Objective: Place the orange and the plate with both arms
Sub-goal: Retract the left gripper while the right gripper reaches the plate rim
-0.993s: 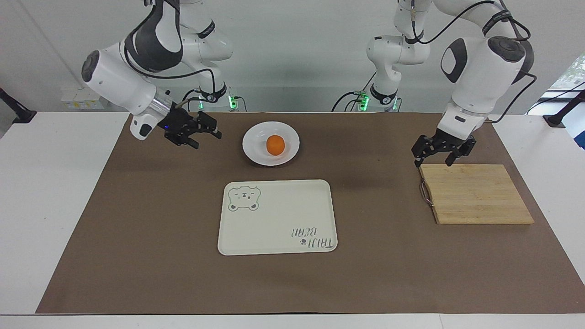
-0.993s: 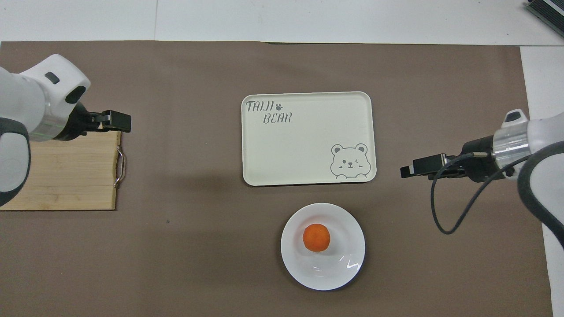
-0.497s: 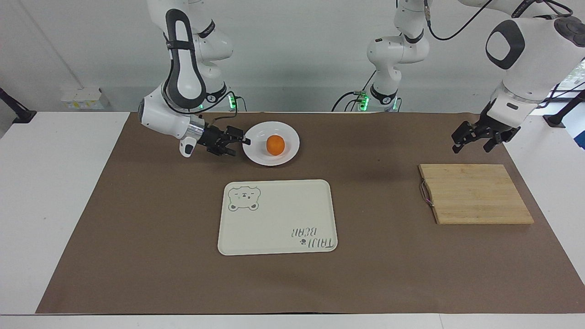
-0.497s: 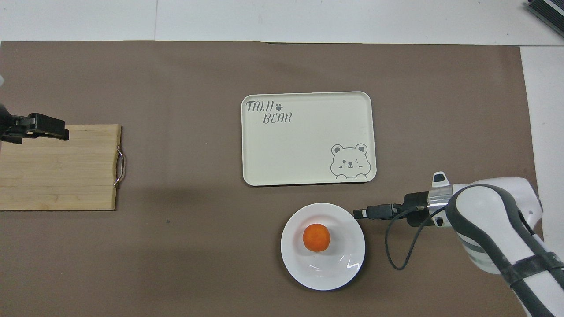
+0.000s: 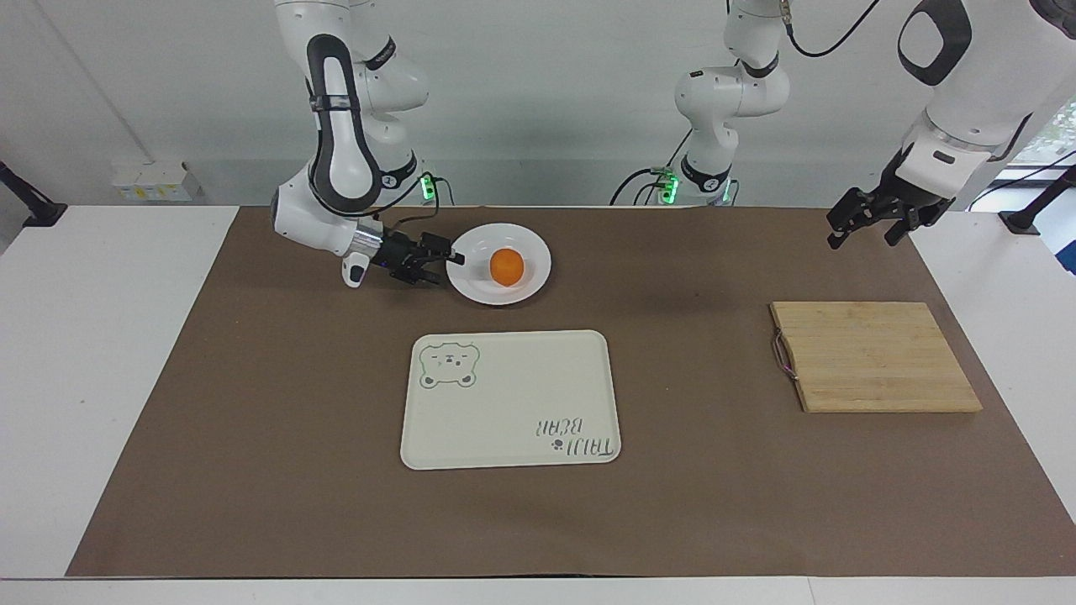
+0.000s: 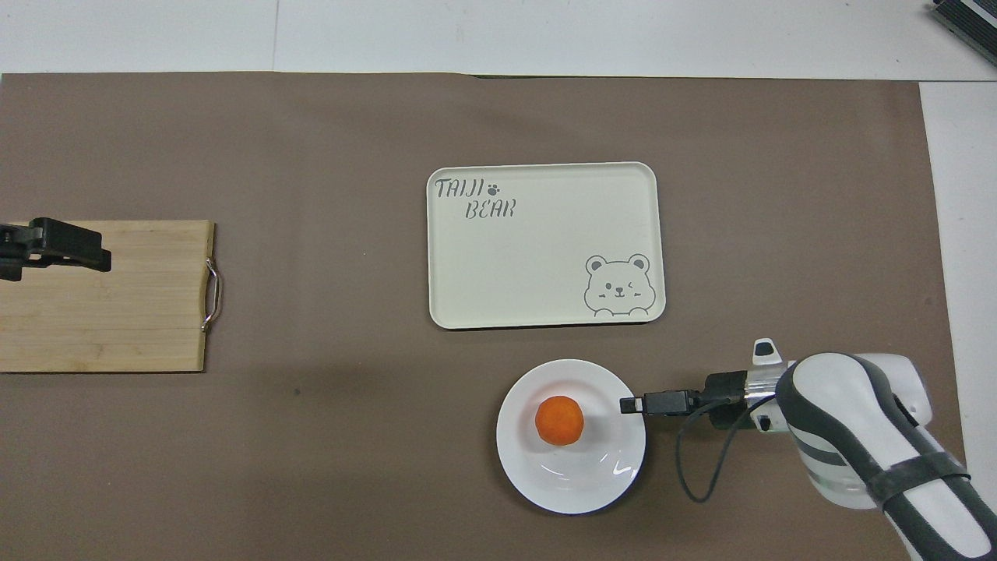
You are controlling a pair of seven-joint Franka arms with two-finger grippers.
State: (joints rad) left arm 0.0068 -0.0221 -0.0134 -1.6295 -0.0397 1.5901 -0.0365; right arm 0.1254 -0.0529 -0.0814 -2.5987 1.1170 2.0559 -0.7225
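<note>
The plate (image 5: 498,264), with the orange (image 5: 506,266) on it, sits unmoved nearer the robots than the tray (image 5: 509,398). The right gripper (image 5: 450,261), open, has closed in to the plate's rim. The left gripper (image 5: 869,222), open, has risen above the mat, over the cutting board (image 5: 872,356).

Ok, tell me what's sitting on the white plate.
One orange sits near the middle of the plate; the dish around it is bare. The spot under the orange is covered. The right gripper is at the rim.

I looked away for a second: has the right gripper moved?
Yes. The right gripper has swung in from the table's end to the rim of the plate, which holds the orange.
</note>
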